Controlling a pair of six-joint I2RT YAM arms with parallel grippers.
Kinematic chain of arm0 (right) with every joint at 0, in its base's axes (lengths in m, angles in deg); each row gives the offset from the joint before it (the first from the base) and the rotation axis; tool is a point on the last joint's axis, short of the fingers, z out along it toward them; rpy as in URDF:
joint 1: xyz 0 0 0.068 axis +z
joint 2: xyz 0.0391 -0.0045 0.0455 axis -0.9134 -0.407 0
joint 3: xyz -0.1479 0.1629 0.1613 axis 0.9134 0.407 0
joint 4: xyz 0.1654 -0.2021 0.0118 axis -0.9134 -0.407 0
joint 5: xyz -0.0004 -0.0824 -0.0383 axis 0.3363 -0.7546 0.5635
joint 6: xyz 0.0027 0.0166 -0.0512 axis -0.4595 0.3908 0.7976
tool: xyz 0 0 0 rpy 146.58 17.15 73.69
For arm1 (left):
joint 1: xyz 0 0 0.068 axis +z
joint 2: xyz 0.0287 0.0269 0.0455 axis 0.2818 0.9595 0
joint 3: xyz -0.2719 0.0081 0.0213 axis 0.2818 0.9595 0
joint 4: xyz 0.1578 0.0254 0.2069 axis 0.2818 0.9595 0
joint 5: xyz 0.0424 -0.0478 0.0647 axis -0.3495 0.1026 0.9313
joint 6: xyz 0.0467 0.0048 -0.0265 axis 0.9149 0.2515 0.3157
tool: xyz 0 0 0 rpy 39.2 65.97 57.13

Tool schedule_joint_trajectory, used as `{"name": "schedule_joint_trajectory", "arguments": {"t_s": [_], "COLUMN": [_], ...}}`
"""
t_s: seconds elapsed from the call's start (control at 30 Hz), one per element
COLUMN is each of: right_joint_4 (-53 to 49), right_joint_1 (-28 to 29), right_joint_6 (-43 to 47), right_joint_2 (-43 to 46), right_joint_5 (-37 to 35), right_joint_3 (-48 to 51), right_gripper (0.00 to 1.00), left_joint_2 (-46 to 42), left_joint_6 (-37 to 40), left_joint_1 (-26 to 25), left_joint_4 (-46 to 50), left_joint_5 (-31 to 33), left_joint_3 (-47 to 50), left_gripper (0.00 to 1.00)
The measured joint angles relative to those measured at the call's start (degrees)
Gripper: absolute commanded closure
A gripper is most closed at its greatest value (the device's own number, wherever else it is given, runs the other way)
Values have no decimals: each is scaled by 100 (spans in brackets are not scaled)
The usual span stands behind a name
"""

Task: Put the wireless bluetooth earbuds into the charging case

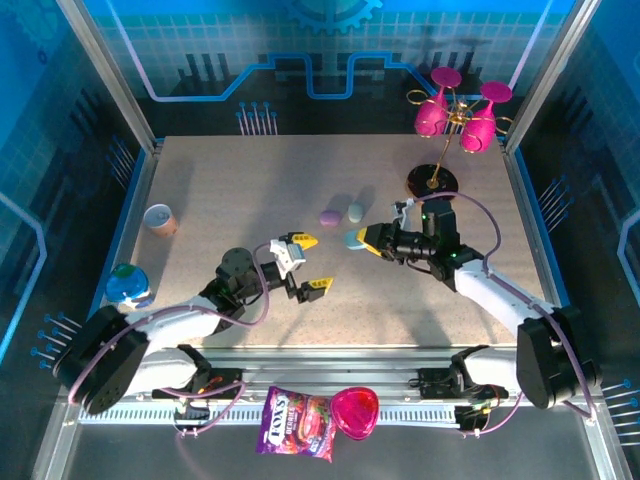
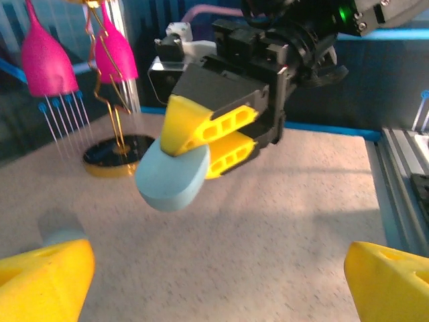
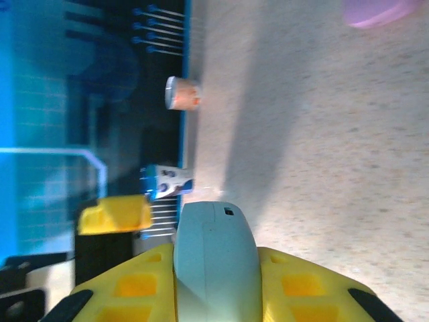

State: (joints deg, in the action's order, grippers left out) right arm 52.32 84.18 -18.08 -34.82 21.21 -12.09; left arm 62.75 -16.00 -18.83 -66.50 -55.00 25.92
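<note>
My right gripper (image 1: pixel 363 239) is shut on a pale blue pebble-shaped charging case (image 1: pixel 351 239), holding it above the middle of the table. In the right wrist view the closed case (image 3: pixel 214 235) sits wedged between my yellow fingers (image 3: pixel 141 285). The left wrist view has the same case (image 2: pixel 171 178) hanging from the right gripper (image 2: pixel 194 149) just ahead. My left gripper (image 1: pixel 312 264) stands wide open a little to the left of the case, its fingertips (image 2: pixel 43 282) spread with nothing between them. The earbuds are out of view.
A purple case (image 1: pixel 329 217) and a mint-grey case (image 1: pixel 354 211) lie just behind the grippers. A stand with pink glasses (image 1: pixel 455 120) is at the back right. A small cup (image 1: pixel 160 218) and a blue-green object (image 1: pixel 128 283) are at the left edge.
</note>
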Motion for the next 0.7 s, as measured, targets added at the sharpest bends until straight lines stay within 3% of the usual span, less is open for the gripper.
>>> {"name": "schedule_joint_trajectory", "arguments": {"t_s": [0.17,0.3,0.7], "right_joint_4": [-83,-44,-33], "right_joint_1": [-2,0,-2], "right_joint_6": [433,619,1069], "right_joint_2": [-562,-1062,-1655], "right_joint_5": [-407,-752,-1377], "right_joint_3": [85,208,326], "right_gripper": [79,79,66], "left_joint_2": [-555,-664,-664], "left_joint_6": [551,748,870], "left_joint_1": [-120,-122,-136], "left_joint_4": [1801,2608,3084], "left_joint_5": [66,179,284], "left_joint_3": [-219,-238,-238], "left_gripper": [1,1,1]}}
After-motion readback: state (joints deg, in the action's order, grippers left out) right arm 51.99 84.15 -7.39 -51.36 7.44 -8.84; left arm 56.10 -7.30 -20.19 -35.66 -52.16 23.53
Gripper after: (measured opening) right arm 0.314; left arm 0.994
